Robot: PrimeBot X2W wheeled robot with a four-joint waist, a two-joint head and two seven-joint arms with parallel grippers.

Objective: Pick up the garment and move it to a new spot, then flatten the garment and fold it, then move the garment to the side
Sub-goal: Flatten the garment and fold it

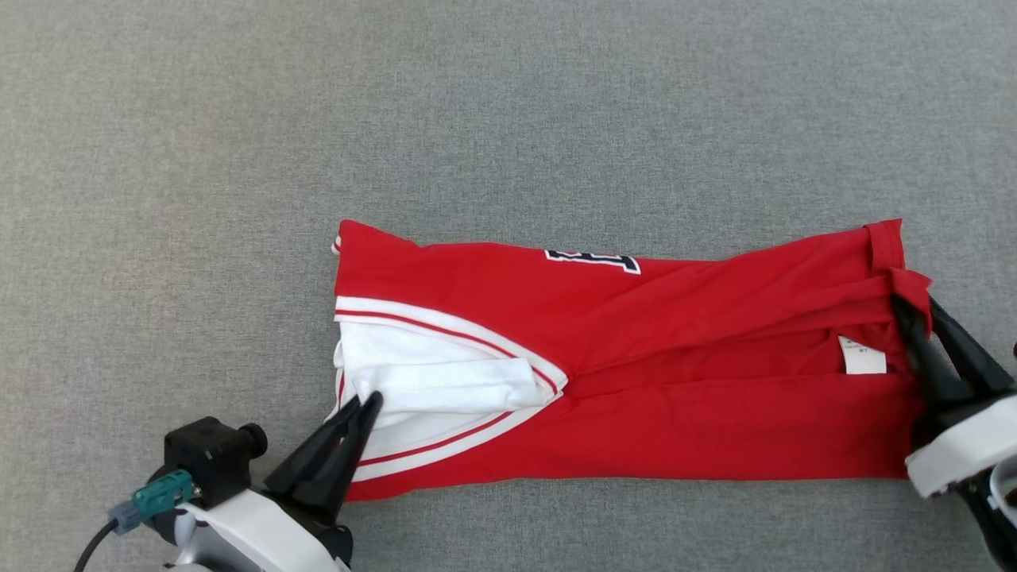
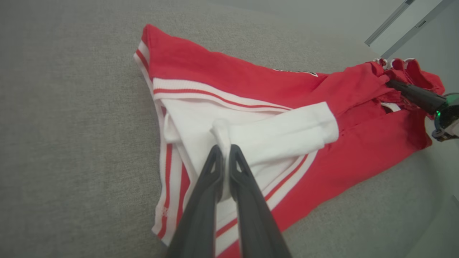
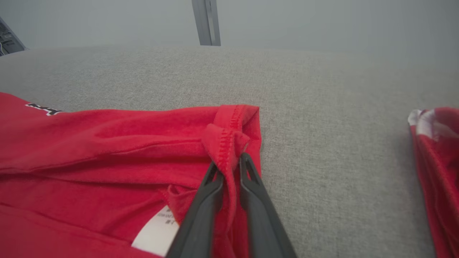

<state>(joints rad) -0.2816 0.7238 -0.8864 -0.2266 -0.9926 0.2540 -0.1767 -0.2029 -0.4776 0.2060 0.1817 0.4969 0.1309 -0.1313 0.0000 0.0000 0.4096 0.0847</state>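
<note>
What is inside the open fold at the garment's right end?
A white label shows on the inner red layer of the garment, beside the right gripper, which pinches that end. Further in, the upper red layer covers everything.

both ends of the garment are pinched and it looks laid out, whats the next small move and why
Probably open both grippers and back off. The garment already lies on the table as a long folded band, the left gripper pinching its white sleeve and the right gripper its red hem, so nothing seems left to pull.
</note>
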